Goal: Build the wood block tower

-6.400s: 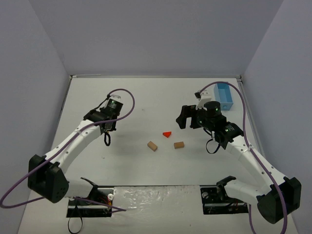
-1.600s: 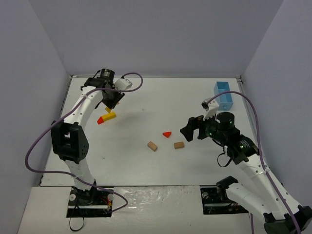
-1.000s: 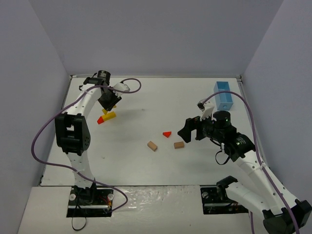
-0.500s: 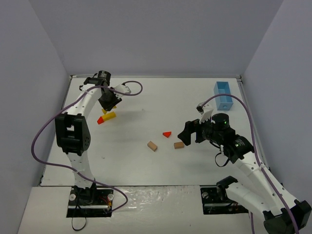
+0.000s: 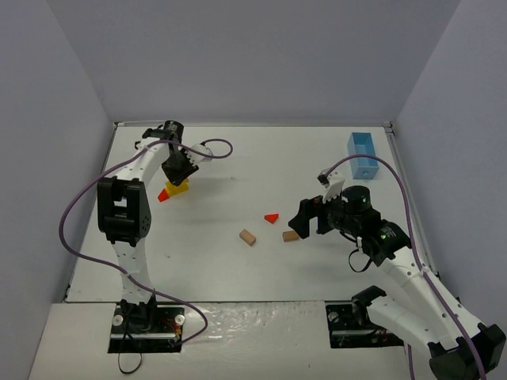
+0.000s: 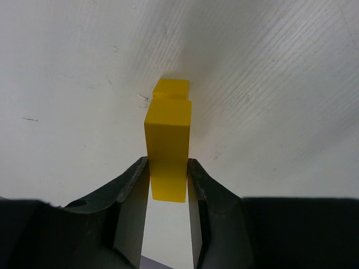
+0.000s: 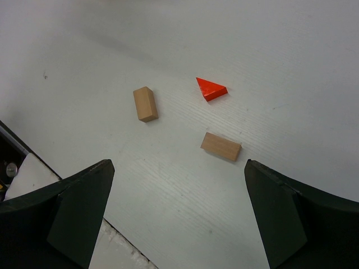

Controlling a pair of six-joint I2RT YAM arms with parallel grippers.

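My left gripper [image 6: 168, 182] is shut on a yellow block [image 6: 167, 147], whose near end sits between the two fingers. A second small yellow piece [image 6: 171, 88] lies just beyond it on the table. From above, the left gripper [image 5: 176, 168] hangs at the far left over a yellow block [image 5: 180, 188] with a red wedge [image 5: 164, 194] beside it. My right gripper [image 7: 179, 213] stands wide open above the table, with nothing between its fingers. Ahead of it lie a tan block [image 7: 221, 146], another tan block [image 7: 146, 103] and a red wedge [image 7: 211, 88]. No stacked tower shows.
A light-blue box [image 5: 362, 155] stands at the far right near the back wall. Grey walls close in the table on three sides. The arm bases and their mounting plates [image 5: 146, 331] sit along the near edge.
The left gripper has shifted slightly right and still hangs over a yellow block in the top view. The right gripper has crept down and left toward the nearer tan block, still open.
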